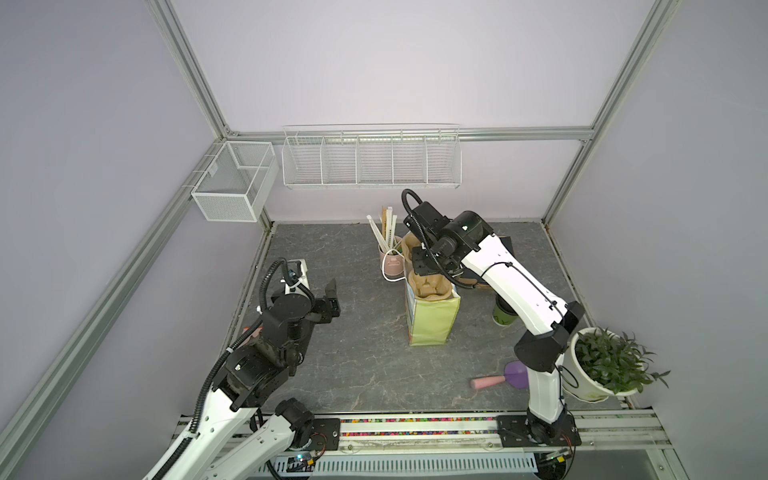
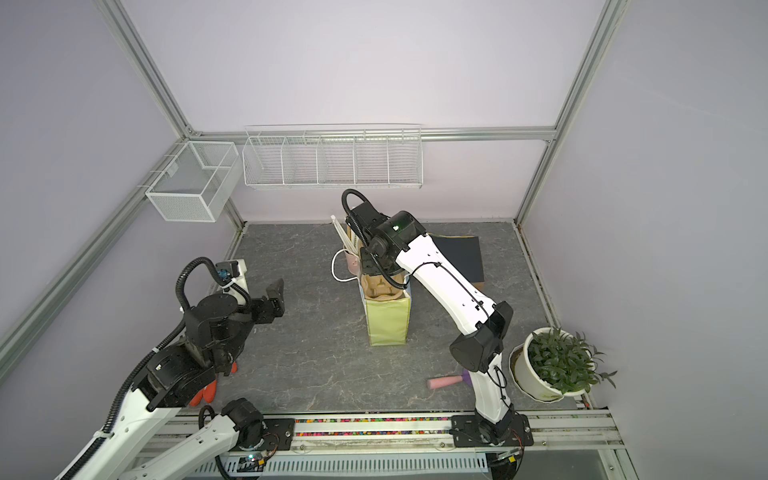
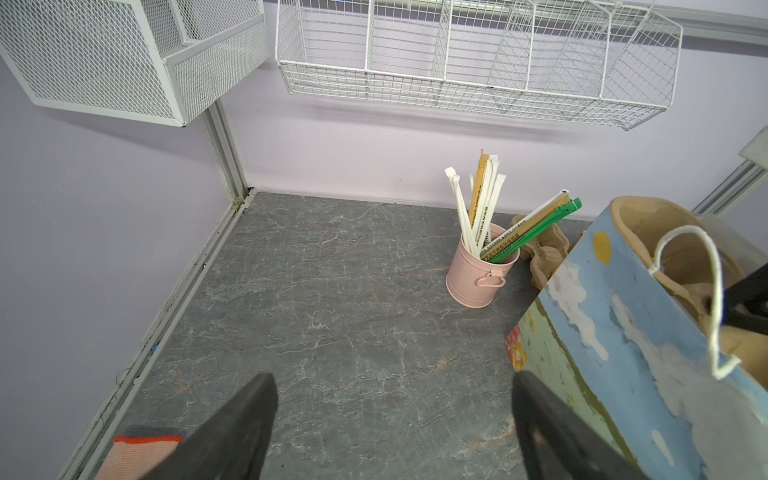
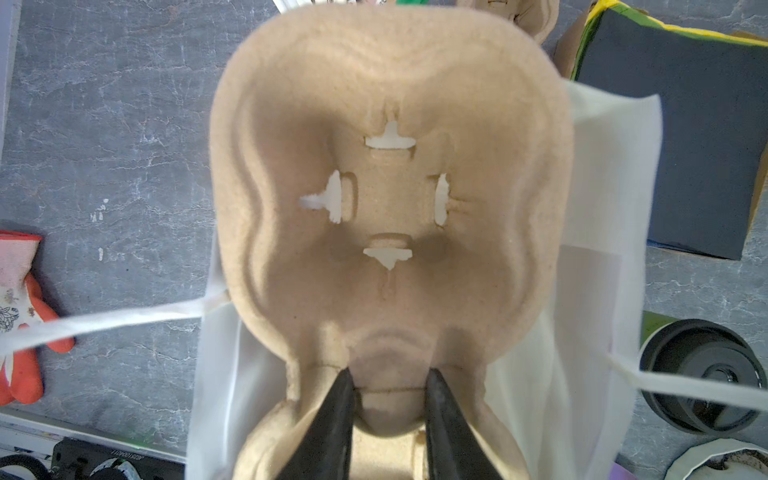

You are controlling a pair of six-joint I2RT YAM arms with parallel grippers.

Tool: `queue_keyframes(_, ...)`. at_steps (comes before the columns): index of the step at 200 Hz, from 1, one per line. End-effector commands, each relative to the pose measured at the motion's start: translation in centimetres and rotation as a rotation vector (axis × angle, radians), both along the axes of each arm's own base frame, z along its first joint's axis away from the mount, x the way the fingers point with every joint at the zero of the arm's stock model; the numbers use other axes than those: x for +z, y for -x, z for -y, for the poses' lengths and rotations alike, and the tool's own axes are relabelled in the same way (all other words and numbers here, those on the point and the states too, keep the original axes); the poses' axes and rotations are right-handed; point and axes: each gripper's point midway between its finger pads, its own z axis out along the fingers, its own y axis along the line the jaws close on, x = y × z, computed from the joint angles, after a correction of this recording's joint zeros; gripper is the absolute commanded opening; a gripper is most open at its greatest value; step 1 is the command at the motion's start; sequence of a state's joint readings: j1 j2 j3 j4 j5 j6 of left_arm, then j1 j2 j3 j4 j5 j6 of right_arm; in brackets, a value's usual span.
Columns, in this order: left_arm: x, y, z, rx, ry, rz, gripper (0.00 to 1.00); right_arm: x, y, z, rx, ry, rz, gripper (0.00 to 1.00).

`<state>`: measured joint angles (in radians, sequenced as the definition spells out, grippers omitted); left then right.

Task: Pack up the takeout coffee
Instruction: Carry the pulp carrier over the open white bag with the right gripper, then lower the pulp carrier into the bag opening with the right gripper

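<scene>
The takeout coffee (image 1: 504, 314), a green cup with a black lid (image 4: 702, 374), stands on the table right of the paper bag (image 1: 432, 328), partly hidden by my right arm. A brown pulp cup carrier (image 4: 390, 208) sits in the bag's mouth (image 2: 380, 289). My right gripper (image 4: 390, 376) reaches down into the bag and is shut on the carrier's middle ridge, one finger on each side. My left gripper (image 1: 331, 299) hovers open over bare table left of the bag (image 3: 623, 353), with nothing between its fingers (image 3: 245, 415).
A pink bucket of straws (image 1: 392, 262) stands just behind the bag. A dark flat box (image 2: 457, 257) lies at the back right, a potted plant (image 1: 602, 365) at the front right, a purple-and-pink scoop (image 1: 498, 380) beside it. An orange glove (image 2: 205, 392) lies by the left arm. Wire baskets (image 1: 370, 162) hang on the wall.
</scene>
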<state>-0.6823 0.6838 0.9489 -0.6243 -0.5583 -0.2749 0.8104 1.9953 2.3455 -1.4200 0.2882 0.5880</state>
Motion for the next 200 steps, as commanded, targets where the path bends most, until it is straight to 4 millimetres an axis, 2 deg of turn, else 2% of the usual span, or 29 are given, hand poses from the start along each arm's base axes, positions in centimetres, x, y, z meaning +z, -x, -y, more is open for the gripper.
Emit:
queue_keyframes(1, -0.6, 0.1, -0.2, -0.006, -0.034, -0.018, 0.89, 1.5, 0.6, 0.2, -0.011, -0.02, 0.016, 0.31)
queue_keyframes(18, -0.6, 0.1, -0.1, -0.007, -0.035, -0.018, 0.89, 1.7, 0.6, 0.2, -0.007, -0.016, 0.02, 0.31)
queue_keyframes(44, -0.8, 0.1, 0.0, -0.011, -0.037, -0.024, 0.89, -0.1, 0.4, 0.1, -0.009, 0.018, -0.011, 0.31)
queue_keyframes(69, -0.8, 0.1, 0.0, -0.011, -0.038, -0.025, 0.89, -0.7, 0.3, -0.5, -0.01, 0.012, -0.017, 0.31)
queue_keyframes(133, -1.0, 0.0, 0.2, -0.02, -0.039, -0.032, 0.89, -3.7, -0.1, -0.1, -0.041, 0.055, -0.048, 0.32)
queue_keyframes(176, -1.2, -0.1, 0.4, -0.028, -0.042, -0.04, 0.89, -4.5, -0.1, 0.0, -0.061, 0.056, -0.058, 0.32)
queue_keyframes(200, -1.2, -0.1, 0.5, -0.028, -0.043, -0.041, 0.89, -4.1, 0.3, 0.4, -0.066, 0.054, -0.056, 0.32)
